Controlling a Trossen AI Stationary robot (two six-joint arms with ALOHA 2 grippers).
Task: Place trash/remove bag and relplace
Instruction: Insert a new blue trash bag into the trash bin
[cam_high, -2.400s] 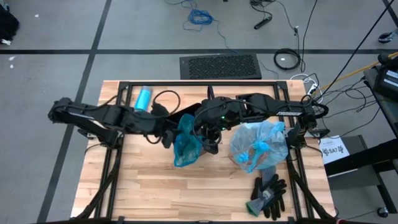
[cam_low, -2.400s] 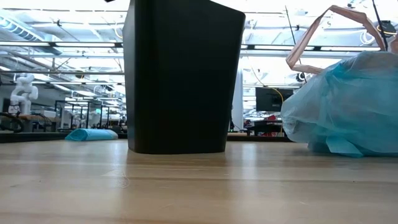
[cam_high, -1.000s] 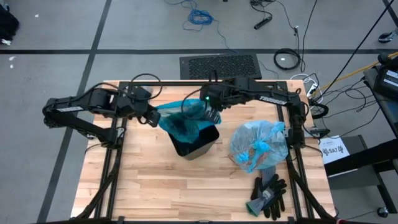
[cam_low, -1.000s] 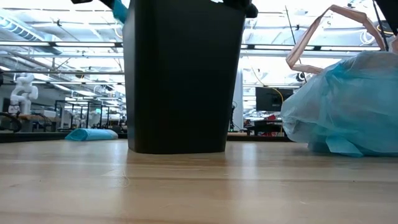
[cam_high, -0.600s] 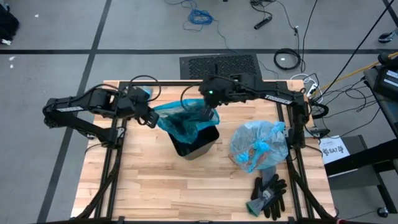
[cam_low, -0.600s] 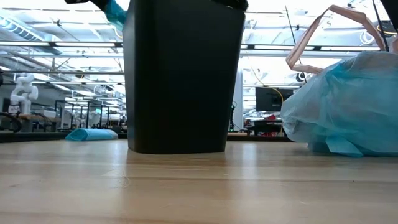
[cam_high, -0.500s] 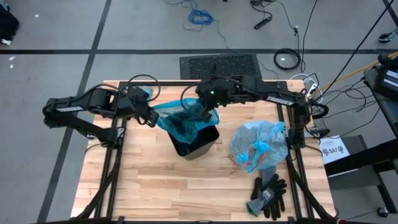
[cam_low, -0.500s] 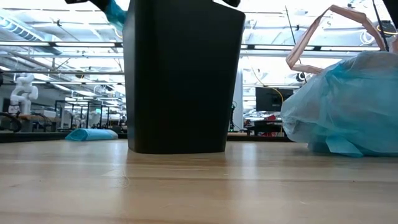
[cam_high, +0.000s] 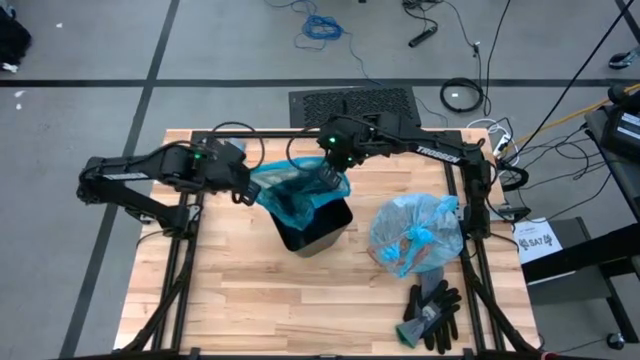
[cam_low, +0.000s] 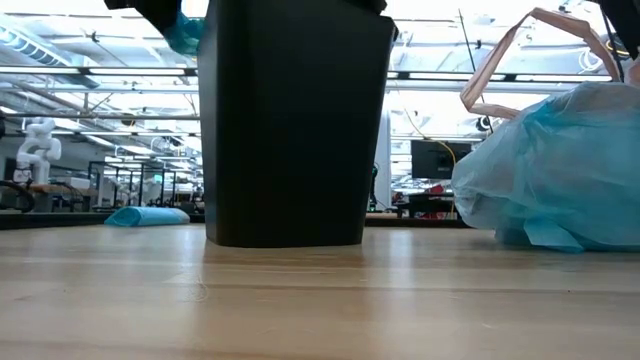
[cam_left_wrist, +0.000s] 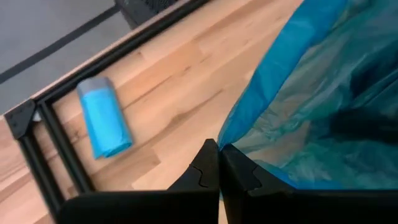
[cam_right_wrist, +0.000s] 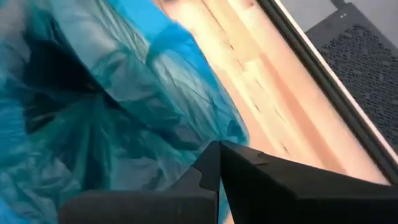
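A black bin (cam_high: 322, 232) (cam_low: 295, 120) stands mid-table. Above its far-left side a teal-green plastic bag (cam_high: 295, 195) is spread open between my two grippers. My left gripper (cam_high: 247, 192) (cam_left_wrist: 217, 146) is shut on the bag's left edge, and my right gripper (cam_high: 333, 178) (cam_right_wrist: 219, 146) is shut on its far-right edge. The pale blue bag (cam_high: 415, 235) (cam_low: 550, 170), with brown trash showing through it, rests on the table to the right of the bin. My left gripper pinches the edge of the teal-green bag's mouth (cam_left_wrist: 229, 138) between its two fingers, slanting down from the table's left. The plastic runs away from the fingers toward the bin, lifted clear of the table. My right gripper pinches the mouth's opposite edge (cam_right_wrist: 231, 132), slanting down from the table's far right. The bag's body sags below the fingers over the bin's top.
A rolled light-blue bundle (cam_left_wrist: 106, 124) lies at the far left by the black frame rail (cam_left_wrist: 53, 134). Black-and-grey gloves (cam_high: 430, 315) lie near the right front corner. Bare wood lies in front of the bin.
My right gripper has kept its hold on, and my left gripper has now shut on, the teal-green bag above the bin. My right gripper has gone a little toward the table's far edge and has tipped. My left gripper has tipped further down and sunk slightly beside the bin's rim.
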